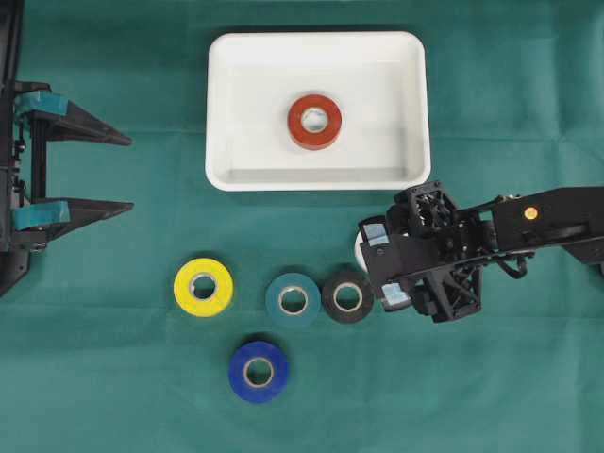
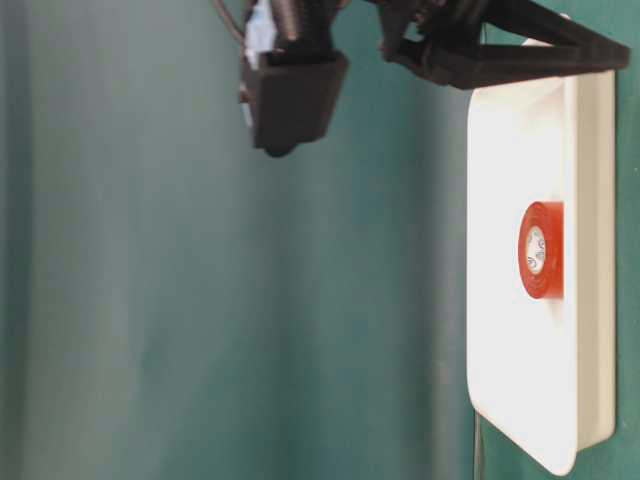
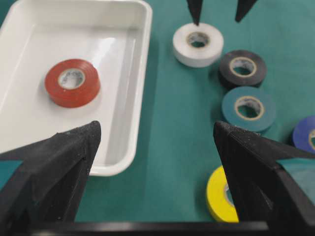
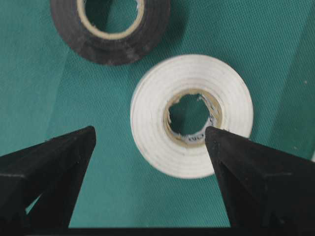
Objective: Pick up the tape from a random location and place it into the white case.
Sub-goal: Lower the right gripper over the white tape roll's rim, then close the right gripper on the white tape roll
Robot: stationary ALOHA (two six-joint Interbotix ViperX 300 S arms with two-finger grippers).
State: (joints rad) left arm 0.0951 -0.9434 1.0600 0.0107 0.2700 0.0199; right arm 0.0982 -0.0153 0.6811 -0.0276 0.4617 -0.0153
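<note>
- Already one red tape roll (image 1: 314, 121) lies flat inside the white case (image 1: 225, 160)
- Right gripper (image 4: 150, 142), jaws spread wide and empty, hangs above the white tape roll (image 4: 191, 114)
- Left gripper (image 3: 155, 142) is parked, wide

White case (image 1: 226, 113): shallow, rounded corners, holding a red tape roll (image 1: 314, 121) lying flat. White tape roll (image 4: 191, 116) lies flat on the green counter (image 1: 113, 377), beside a black roll (image 4: 109, 29).

The right arm (image 1: 444, 250) hides most of the white tape (image 1: 360, 251) overhead.
</note>
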